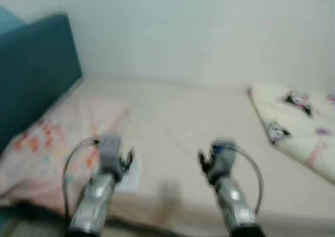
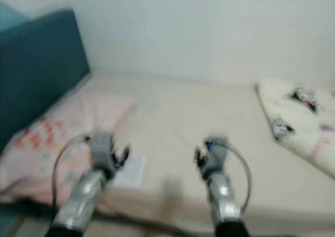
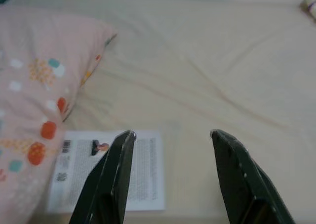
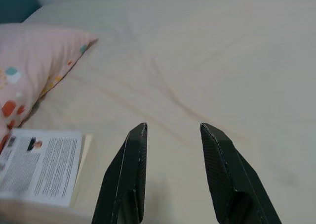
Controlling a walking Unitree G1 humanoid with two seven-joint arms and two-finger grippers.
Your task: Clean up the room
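bed clutter is what we read the task as being about, and nearest to us a printed leaflet lies flat on the beige sheet at the mattress's near edge, low and left of centre in the head views, its one side touching the pink patterned pillow. our left gripper hangs well above the leaflet, fingers spread wide and holding nothing; our right gripper is beside it over bare sheet in the lower middle of the frame, also parted and empty. the pillow sits in the lower left against the teal headboard. farther off, at the right edge of the frame, a cream blanket with cartoon prints lies in a loose heap on the mattress. the head views are blurred, so we can only say the blanket looks bunched rather than folded. as we judge it, tidying is not finished: the leaflet is loose on the bed and the blanket seems unmade, while the middle of the sheet is smooth apart from faint creases. whether the leaflet is about to be lifted or was just set down, these views do not settle.
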